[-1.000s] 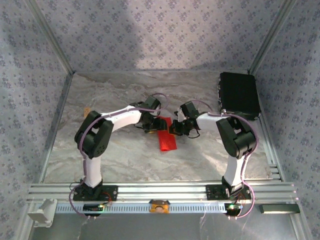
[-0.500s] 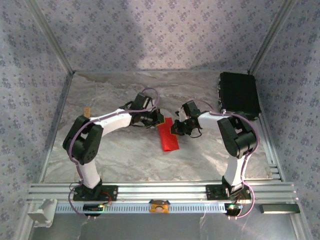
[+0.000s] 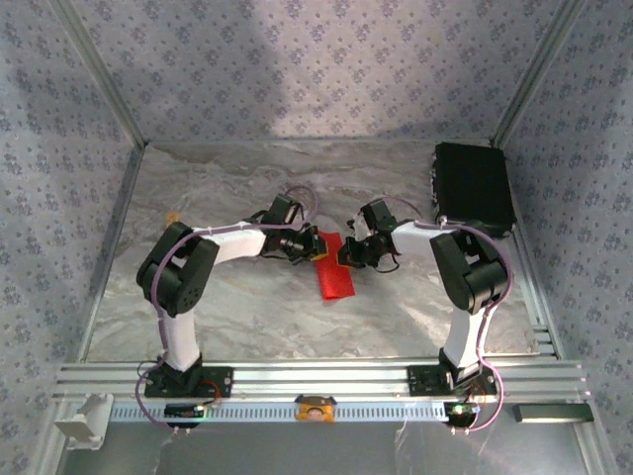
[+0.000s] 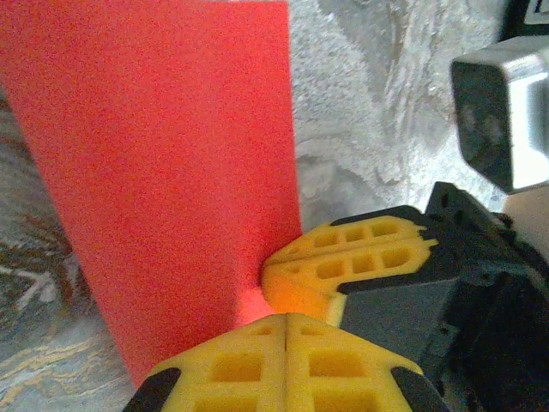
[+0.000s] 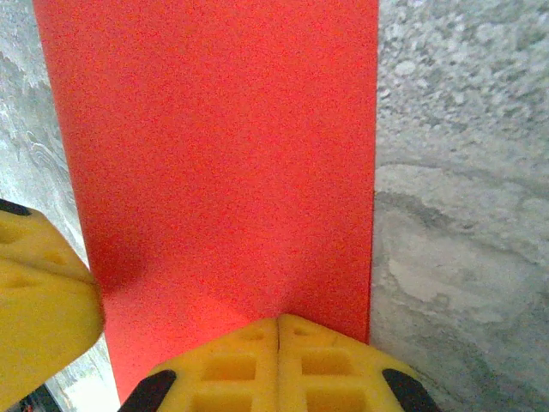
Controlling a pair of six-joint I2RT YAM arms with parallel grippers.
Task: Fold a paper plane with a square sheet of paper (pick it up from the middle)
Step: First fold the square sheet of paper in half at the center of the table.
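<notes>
The left gripper [image 3: 309, 244], its fingers closed pad to pad, pinches the left edge of the square sheet of paper [image 3: 332, 272], which lies on the desk [image 3: 227, 307] folded into a narrow strip. The right gripper [image 3: 348, 255], likewise closed, bears on the sheet's far right edge. This looks like opening up a fold. The next move probably calls for one gripper to pin the sheet while the other lifts a corner.

Marbled table [image 3: 227, 307]: red paper [image 3: 333, 275], perhaps black box [image 3: 473, 188]
</notes>
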